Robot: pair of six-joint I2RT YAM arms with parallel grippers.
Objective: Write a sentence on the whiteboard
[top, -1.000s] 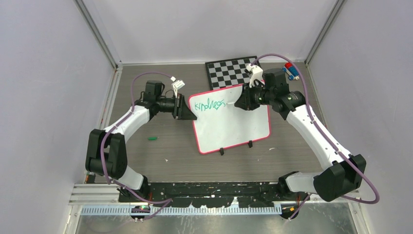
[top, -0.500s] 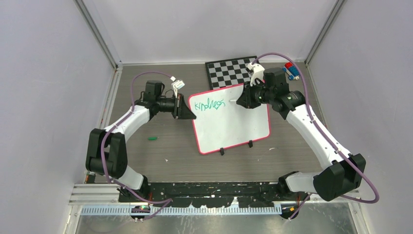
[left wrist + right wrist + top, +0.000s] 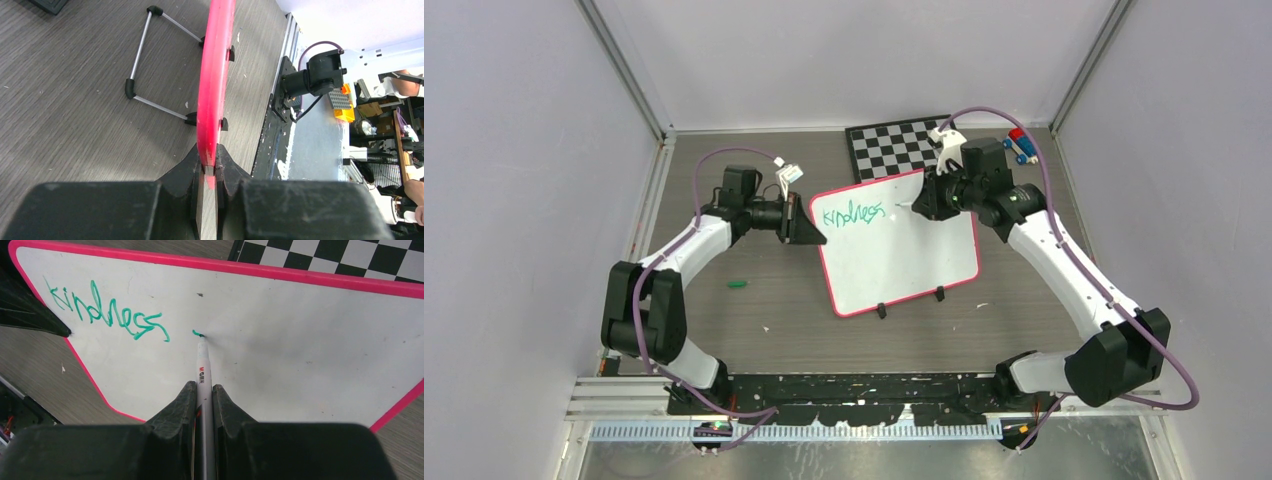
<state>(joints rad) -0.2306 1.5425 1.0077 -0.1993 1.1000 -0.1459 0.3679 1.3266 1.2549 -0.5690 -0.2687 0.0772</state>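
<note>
The wood-grain table [image 3: 724, 330] carries everything; the whiteboard [image 3: 904, 260] stands propped near its middle, leaning back on a thin wire stand [image 3: 138, 55] with black feet, its pink-red frame running round a glossy white face; just behind its far edge lies a black-and-white chequered board [image 3: 889, 150], flat on the table. The left gripper [image 3: 209, 165] reaches in from the left and is closed tight on the whiteboard's left edge, the pink frame pinched between its two fingers; the right gripper [image 3: 203, 390] comes in from the right, over the board's upper part, its fingers clamped on a white marker [image 3: 202, 370] that points away from the wrist; the marker's tip touches the white surface just right of the writing. The sentence [image 3: 107, 312] so far is one green word, "kindness", slanting along the upper left of the board; a short green stroke [image 3: 196, 333] sits at the marker's tip, a little apart from the last letter. On the bare table left of the board, well apart from it, lies a small green cap [image 3: 738, 284]; by the far right corner sit small red and blue things [image 3: 1021, 145], too small to tell what they are.
</note>
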